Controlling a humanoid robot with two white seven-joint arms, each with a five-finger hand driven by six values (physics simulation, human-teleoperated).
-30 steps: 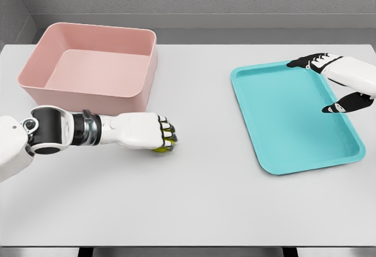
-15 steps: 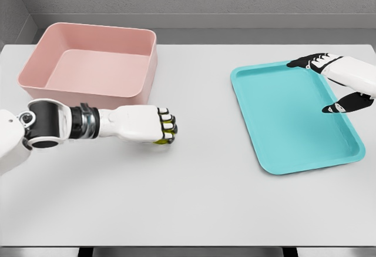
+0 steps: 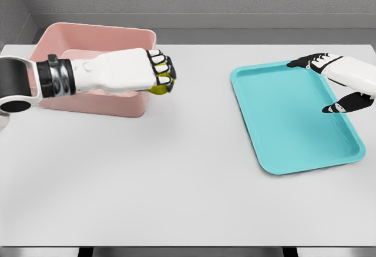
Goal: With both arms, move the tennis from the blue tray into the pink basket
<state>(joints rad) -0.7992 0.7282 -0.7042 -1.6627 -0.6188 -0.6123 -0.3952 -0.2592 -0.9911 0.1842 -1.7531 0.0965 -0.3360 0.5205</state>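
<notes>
Leftmost, the basket (image 3: 88,101) sat at the far left of the bench (image 3: 188,198), and nothing could be seen in the part of it that showed. Across its near wall came the left hand (image 3: 132,72), fingers (image 3: 160,63) curled tight on the ball (image 3: 158,85), of which only a yellow-green sliver showed beneath the knuckles. Hand and ball appeared raised off the bench, the ball level with the basket's right near corner and seemingly not yet over the opening. To do this step well, I judged the hand should carry the ball further left and far, clear above the rim and well inside the walls, then lower a little before loosening, so the ball would not bounce out or clip the edge. Rightward, the bench lay bare up to the tray (image 3: 294,116). At the tray's far right edge hovered the right hand (image 3: 341,83), fingers spread and holding nothing.
</notes>
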